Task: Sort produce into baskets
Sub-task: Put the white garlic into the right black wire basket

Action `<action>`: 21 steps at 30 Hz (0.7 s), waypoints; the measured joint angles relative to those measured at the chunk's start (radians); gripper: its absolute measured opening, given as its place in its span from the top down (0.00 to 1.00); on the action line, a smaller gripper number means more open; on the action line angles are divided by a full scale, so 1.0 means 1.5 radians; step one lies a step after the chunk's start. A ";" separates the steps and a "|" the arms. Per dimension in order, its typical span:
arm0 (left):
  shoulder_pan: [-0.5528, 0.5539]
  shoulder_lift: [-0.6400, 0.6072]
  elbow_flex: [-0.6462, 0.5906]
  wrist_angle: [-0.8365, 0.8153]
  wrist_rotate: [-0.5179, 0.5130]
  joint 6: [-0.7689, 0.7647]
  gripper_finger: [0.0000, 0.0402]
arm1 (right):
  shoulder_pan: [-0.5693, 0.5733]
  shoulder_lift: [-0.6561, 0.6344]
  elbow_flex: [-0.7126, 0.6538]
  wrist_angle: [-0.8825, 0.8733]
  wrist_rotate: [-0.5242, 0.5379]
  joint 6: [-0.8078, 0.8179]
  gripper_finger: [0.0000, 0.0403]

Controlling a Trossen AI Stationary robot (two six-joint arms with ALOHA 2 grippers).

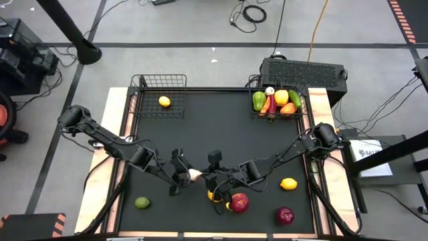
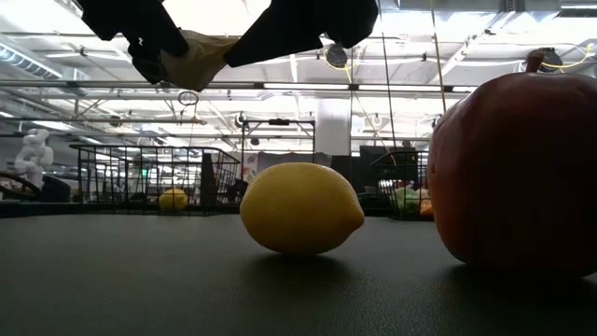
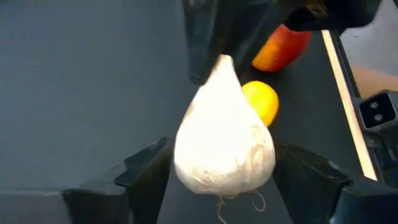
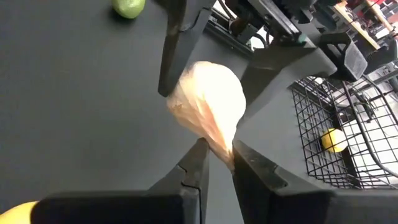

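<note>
I have the garlic (image 3: pixel 222 146) caught between both hands above the surface (image 1: pixel 221 127): my right hand (image 4: pixel 216 160) pinches its pointed tip, fingers nearly together, while my left hand (image 3: pixel 222 177) has its fingers spread wide around the bulb's fat body, one to each side. I can't tell whether the left fingers are still pressing the bulb.

The risk, as I judge it, is the exchange itself. If the left hand lets go before the right has a firm grip, the garlic drops and rolls. If both pull, the papery tip may slip out or twist the bulb crooked in the left hand.

Below the hands lie a lemon (image 2: pixel 300 207) and a red apple (image 2: pixel 518 173); a lime (image 1: pixel 142 202) sits off beyond the left hand. The surface is a black mat with pale wooden edges. The far baskets (image 1: pixel 159 94) stand at the mat's back edge. Behind them, a bright hall with ceiling lights.
</note>
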 joint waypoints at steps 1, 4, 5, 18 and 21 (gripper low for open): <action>0.000 -0.002 0.000 -0.001 -0.007 0.000 0.30 | 0.000 0.000 0.000 0.000 0.000 0.000 0.86; 0.000 -0.014 0.000 -0.001 -0.017 0.000 0.23 | 0.000 0.000 0.000 -0.004 0.000 0.001 0.86; 0.000 -0.019 0.000 -0.002 -0.020 0.000 0.21 | 0.000 0.000 0.000 -0.005 0.000 0.003 0.86; -0.001 -0.101 0.000 -0.083 -0.112 -0.005 0.15 | -0.002 0.000 0.000 -0.023 0.030 0.020 0.86; -0.005 -0.132 0.000 -0.120 -0.159 -0.020 0.15 | -0.009 -0.009 0.000 -0.045 0.081 0.020 0.86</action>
